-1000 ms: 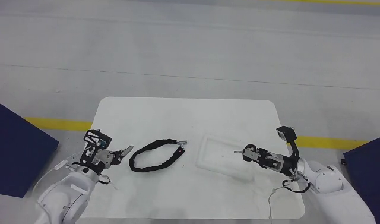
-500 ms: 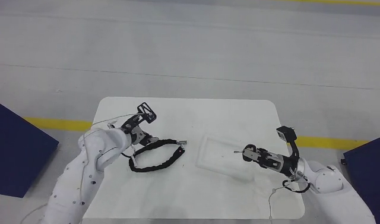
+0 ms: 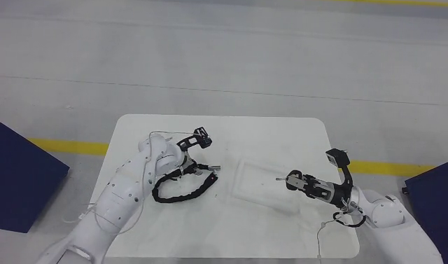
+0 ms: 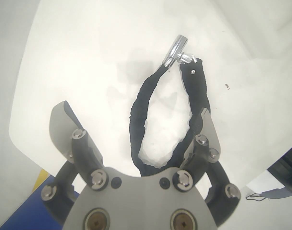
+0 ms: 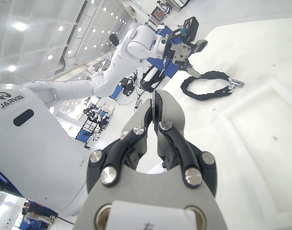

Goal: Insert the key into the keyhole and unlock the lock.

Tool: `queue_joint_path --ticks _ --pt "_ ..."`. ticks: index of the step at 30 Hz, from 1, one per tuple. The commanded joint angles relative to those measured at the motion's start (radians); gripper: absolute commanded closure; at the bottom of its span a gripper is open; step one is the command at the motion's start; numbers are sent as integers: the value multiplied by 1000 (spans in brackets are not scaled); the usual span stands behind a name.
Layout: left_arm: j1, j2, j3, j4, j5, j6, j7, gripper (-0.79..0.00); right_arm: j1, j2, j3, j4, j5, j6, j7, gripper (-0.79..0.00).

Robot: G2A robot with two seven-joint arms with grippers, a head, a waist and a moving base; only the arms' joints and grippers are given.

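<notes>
A black fabric-covered chain lock (image 3: 183,188) lies in a loop on the white table, its chrome lock cylinder (image 4: 176,49) at the loop's joined ends. My left gripper (image 4: 134,111) hangs open just above the far part of the loop, one finger (image 4: 206,122) above the chain's strand. It also shows in the top view as the left gripper (image 3: 189,167) and in the right wrist view as the left gripper (image 5: 189,68) over the chain lock (image 5: 207,85). My right gripper (image 3: 284,178) is shut on the thin silver key (image 5: 153,107), held above the tray.
A shallow white tray (image 3: 246,188) sits right of the chain lock, under the right gripper. The table's edge (image 3: 210,117) runs along the back, with dark blue panels on the floor at both sides.
My left arm swung from the table's front-left edge up and right, to over the chain lock. The right arm and key have not moved.
</notes>
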Motion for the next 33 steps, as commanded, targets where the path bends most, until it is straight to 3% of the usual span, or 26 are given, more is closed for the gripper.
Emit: queue_joint_path --ticks 1,11,15,16,20,22,33 --pt "-25 -22 42 69 -1 -1 27 -785 0 0 0 0 0 0 0 0" --pt "-103 -105 153 305 -11 -49 140 -785 0 0 0 0 0 0 0 0" --pt "-121 -129 176 366 -7 -56 170 -631 0 0 0 0 0 0 0 0" --pt "-124 -135 181 381 -6 -58 176 -514 0 0 0 0 0 0 0 0" --pt "-141 -158 196 433 -12 -58 180 -471 0 0 0 0 0 0 0 0" --pt "-148 -168 202 458 -16 -60 184 -388 0 0 0 0 0 0 0 0" --pt "-185 -217 223 569 -19 -54 210 -354 0 0 0 0 0 0 0 0"
